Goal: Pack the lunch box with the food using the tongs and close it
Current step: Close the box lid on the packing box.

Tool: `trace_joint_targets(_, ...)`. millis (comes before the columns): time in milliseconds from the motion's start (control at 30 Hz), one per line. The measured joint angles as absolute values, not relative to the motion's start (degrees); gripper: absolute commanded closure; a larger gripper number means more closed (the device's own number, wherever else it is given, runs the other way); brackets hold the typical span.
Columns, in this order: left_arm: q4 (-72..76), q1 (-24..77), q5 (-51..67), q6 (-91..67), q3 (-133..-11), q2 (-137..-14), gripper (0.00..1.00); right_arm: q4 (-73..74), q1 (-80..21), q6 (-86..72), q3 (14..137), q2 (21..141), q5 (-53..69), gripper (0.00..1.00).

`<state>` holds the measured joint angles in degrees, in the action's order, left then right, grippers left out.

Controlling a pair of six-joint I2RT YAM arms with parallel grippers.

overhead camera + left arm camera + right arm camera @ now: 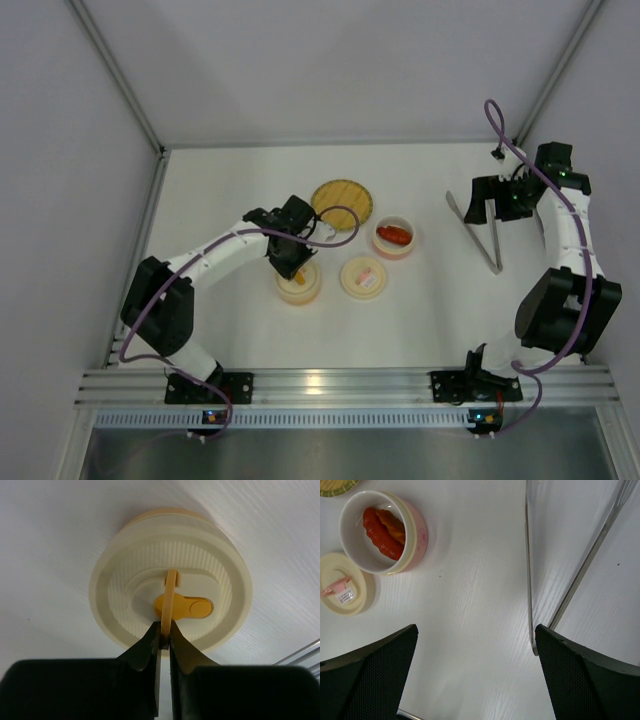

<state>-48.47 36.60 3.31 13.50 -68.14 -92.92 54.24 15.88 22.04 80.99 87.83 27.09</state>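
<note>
Tongs (492, 260) lay flat on the white worktop (240, 180) at the right, below the right hand (475, 630), whose fingers stood wide apart and gripped nothing. Red sausage pieces (380, 530) sat in the pink bowl (419, 532), just beside a cream lid (360, 587) whose small white label (346, 597) was too fine to read. The left hand (165, 632) was closed on the orange tab (171, 597) standing up from a second cream lid (130, 555), near the woven plate (342, 203)
</note>
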Motion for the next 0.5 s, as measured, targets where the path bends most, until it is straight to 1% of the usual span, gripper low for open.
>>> trace_joint_targets(200, -46.7, 34.3, 0.5, 13.5, -71.7, -96.2, 1.00, 54.2, 15.9, 22.5, 81.0, 87.8, 27.0, 0.01)
trace_joint_targets(500, -45.0, 27.4, -0.1, 15.2, -78.8, -102.3, 1.00, 54.3, 15.9, 22.5, 81.0, 87.8, 27.0, 0.01)
